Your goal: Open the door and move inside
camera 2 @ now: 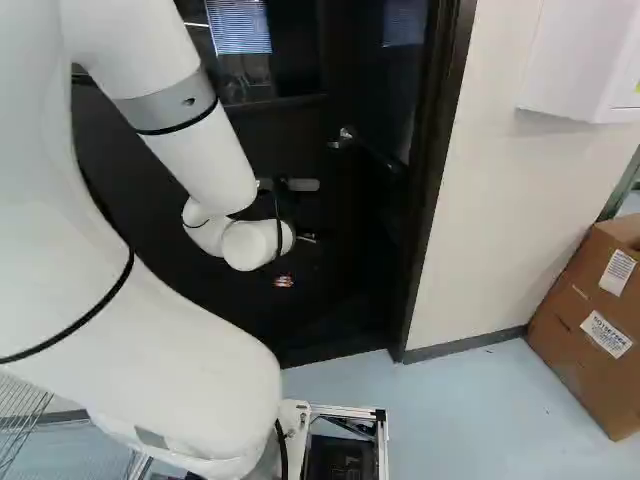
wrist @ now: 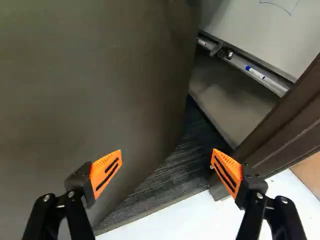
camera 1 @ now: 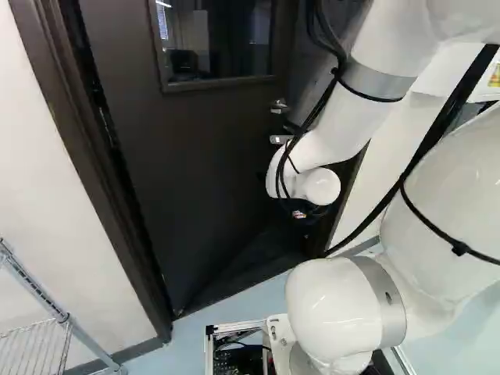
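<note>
Left base view | faces door (camera 1: 195,156) ajar, left of centre | looks heavy, rigid, smooth; suits pushing near free edge (wrist: 188,75) | holds gripper (wrist: 167,151) spread wide, empty

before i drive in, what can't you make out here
- Much of what stands behind the door: hidden by it, wrist view
- Rest of the whiteboard: cut off, wrist view
- Rest of the wire shelf: cut off, left base view
- Rest of the cardboard box: cut off, right base view
</note>
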Available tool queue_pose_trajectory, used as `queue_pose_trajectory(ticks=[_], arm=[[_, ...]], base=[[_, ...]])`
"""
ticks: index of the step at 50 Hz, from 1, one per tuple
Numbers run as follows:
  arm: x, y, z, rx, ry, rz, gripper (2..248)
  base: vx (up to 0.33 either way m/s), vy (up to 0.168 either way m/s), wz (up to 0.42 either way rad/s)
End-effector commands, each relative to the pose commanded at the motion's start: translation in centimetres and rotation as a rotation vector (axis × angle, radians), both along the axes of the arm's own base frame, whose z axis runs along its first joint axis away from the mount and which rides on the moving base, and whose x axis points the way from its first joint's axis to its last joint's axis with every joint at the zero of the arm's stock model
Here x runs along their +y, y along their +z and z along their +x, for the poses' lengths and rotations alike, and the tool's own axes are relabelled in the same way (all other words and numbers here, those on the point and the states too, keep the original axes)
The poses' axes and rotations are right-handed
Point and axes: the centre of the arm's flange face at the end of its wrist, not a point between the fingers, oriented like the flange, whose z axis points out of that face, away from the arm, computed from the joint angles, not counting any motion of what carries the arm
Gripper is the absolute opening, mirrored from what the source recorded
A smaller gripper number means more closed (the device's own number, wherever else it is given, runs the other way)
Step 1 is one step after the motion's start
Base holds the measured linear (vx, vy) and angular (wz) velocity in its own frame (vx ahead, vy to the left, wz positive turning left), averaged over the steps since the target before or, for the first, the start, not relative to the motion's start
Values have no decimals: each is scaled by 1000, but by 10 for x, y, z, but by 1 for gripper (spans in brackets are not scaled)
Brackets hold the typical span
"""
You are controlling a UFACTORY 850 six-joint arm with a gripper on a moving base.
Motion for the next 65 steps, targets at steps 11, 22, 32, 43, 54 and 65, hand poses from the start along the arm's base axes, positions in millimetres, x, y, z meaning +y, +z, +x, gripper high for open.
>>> queue_pose_trajectory(ticks=[11,22,32,43,54,65], arm=[[0,0,0,0,0,0,247],[0,0,0,0,0,0,247],[0,0,0,0,0,0,247],[0,0,0,0,0,0,247],[0,0,0,0,0,0,247],[0,0,0,0,0,0,247]], base=[[109,36,-223],[112,37,-231],[110,61,-131],[95,74,-17],[63,50,-13],[0,0,0]])
